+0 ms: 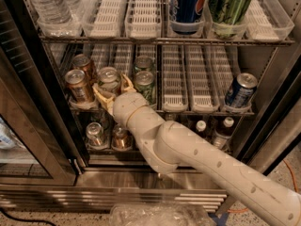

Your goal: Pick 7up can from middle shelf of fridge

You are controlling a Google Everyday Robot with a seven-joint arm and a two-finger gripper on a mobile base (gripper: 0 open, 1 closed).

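Note:
The fridge (263, 126) stands open in the camera view. On its middle shelf (197, 108), a wire rack with white slotted lane trays, the whitish-silver 7up can (109, 77) stands at the front left. My gripper (113, 88) reaches in from the lower right on a long cream arm. It is open, with one tan finger (100, 94) to the left of the can and the other (127, 83) to its right. The lower part of the can is hidden behind the gripper.
Two copper-orange cans (78, 84) stand left of the 7up can and two darker green cans (145, 84) right of it. A blue can (241, 89) sits at the far right. Bottles and large cans stand on the top rack (188, 4). Cans and bottles stand below. The glass door (23, 140) hangs at the left.

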